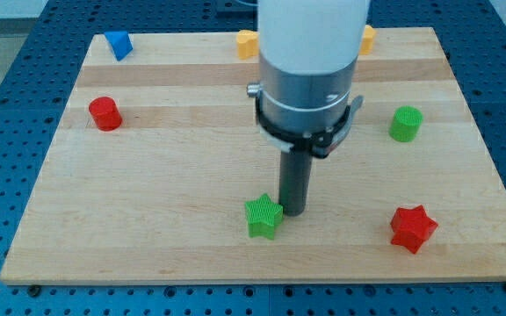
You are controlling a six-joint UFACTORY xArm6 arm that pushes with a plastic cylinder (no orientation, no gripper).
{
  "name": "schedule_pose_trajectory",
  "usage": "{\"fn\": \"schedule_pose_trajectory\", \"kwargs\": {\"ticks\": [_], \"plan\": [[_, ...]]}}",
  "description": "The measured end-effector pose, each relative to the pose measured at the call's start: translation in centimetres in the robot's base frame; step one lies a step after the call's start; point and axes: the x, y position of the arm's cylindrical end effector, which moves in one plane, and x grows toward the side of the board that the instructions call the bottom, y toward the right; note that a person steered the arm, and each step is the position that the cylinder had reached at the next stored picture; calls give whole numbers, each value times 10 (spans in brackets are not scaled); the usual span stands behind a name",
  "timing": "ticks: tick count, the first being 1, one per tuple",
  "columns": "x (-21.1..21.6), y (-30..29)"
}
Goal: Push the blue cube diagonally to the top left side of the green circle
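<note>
Nearest, green star [263, 217] and red star [412, 228]; my tip [292, 213] just right of the green star, no fingers fitted, holding nothing. Farther, red cylinder [105, 113], green circle [405, 123]. Farthest, blue cube [119, 44] top left; two orange blocks [247, 42] half hidden behind the arm.

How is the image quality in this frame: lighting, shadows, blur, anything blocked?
Camera view: lighting is even and soft, without harsh glare on the wooden board; my tip, just right of the green star, casts only a faint shadow; blocks look sharp, no motion blur; the arm's pale body hides part of the board's top edge and partly covers the yellow block and orange block.
</note>
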Motion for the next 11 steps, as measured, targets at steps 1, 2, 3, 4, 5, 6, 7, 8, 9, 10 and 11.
{"fn": "schedule_pose_trajectory", "kwargs": {"ticks": [1, 2, 3, 4, 5, 6, 7, 8, 9, 10, 11], "plan": [[10, -20], [12, -37], [13, -41], [-14, 1], [-59, 55], [-94, 76], [-107, 76], [-111, 78], [-119, 79], [-128, 89], [-146, 89]]}}
